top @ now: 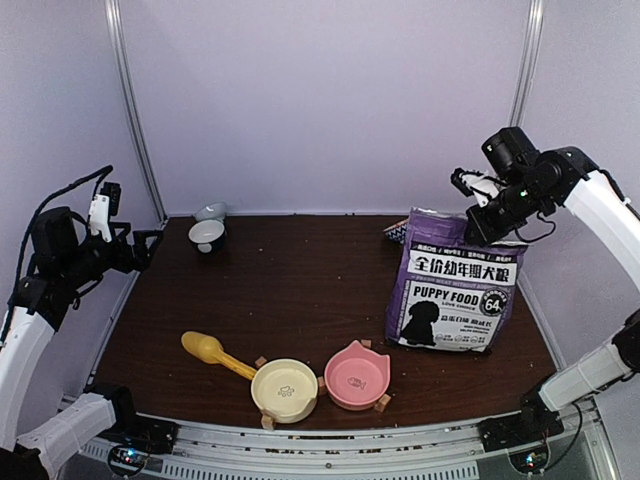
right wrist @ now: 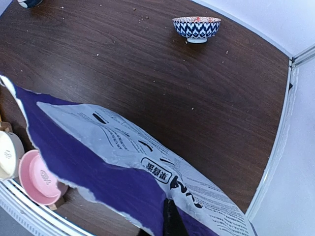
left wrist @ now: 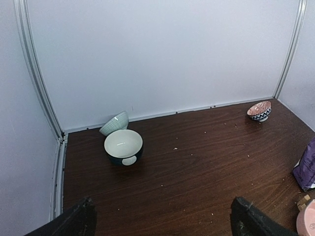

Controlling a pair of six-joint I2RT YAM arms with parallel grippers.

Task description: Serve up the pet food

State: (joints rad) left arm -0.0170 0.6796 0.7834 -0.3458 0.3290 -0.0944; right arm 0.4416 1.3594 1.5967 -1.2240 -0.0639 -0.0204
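The pet food is hidden inside the purple bag [top: 455, 290] beside the pink bowl [top: 356, 375]. The right gripper [top: 483, 225] is pinched tight on its top edge; the left gripper [left wrist: 162, 223] is wide open, empty. That thin pinch could slip and spill food.

Left arm: raised at the left side, elbow bent, forearm pointing right.
Left gripper [top: 148, 243]: jaws spread wide, holding nothing.
Right arm: reaching in high from the right.
Right gripper [top: 482, 222]: pinched closed on the purple bag's [top: 455, 290] top edge.
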